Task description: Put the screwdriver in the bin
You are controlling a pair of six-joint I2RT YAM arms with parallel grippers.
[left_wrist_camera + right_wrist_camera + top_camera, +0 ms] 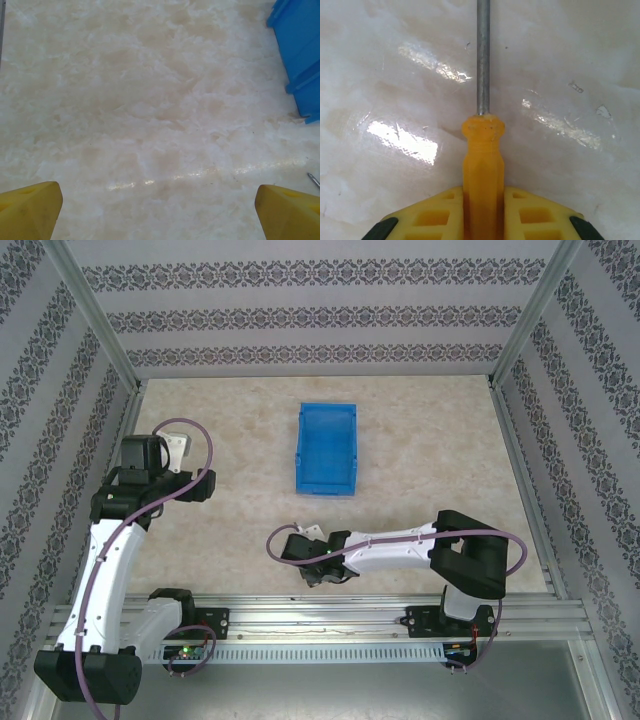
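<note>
Yellow-fingered right gripper (483,197) pinches just the rear of the slim orange-handled, grey-shafted screwdriver (483,145), well short of the rectangular bright blue plastic bin (299,455), so it may pivot or slip when carried; left gripper (160,210) hangs apart, jaws spread.

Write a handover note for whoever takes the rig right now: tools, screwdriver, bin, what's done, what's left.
Left tool: open, holding nothing, over the table.
Right tool: shut on the screwdriver by its orange handle, shaft pointing away from the tool. It is low at the table, and I cannot tell whether the screwdriver is lifted.
Bin: empty, mid-table, farther from the arm bases than the right tool.
Done: the grasp.
Left: lift, carry over the bin, release inside.
</note>
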